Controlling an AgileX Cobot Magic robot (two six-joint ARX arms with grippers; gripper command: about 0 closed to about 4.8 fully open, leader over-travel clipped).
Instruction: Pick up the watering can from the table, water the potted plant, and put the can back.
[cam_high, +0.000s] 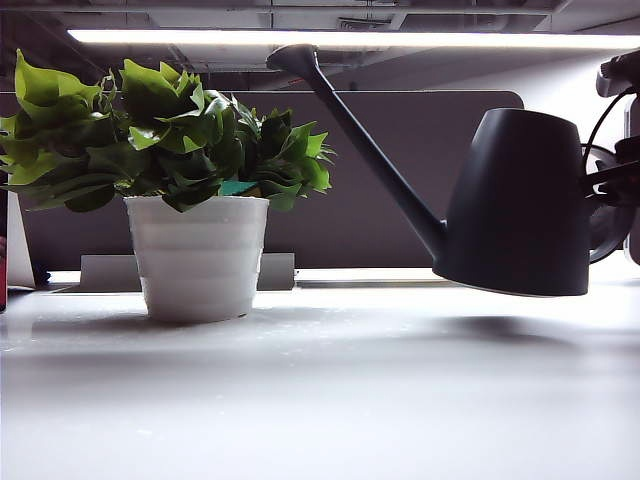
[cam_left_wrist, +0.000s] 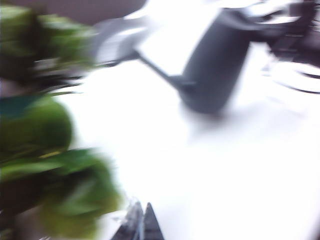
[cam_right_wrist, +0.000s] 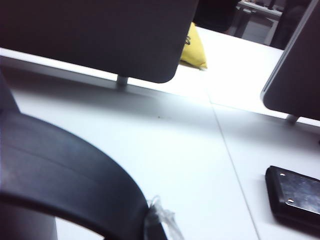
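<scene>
The right claw (cam_right_wrist: 152, 222), pinching the watering can (cam_high: 515, 205) handle, holds it above the counter (cam_high: 320, 390), right of the potted plant (cam_high: 195, 200); the left claw (cam_left_wrist: 141, 225), near the plant, is pressed together.

Blurred view: dark watering can (cam_left_wrist: 217, 62) above white table (cam_left_wrist: 215, 175), green potted plant (cam_left_wrist: 45, 150) beside, left gripper (cam_left_wrist: 140, 227) tips together at edge

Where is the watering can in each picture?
Exterior view: the can hangs lifted above the table at right, spout toward the plant.
Left wrist view: the can shows blurred, beyond the plant.
Right wrist view: only its curved dark handle shows, close up, at the right gripper.
Shared landmark: the white table.
</scene>
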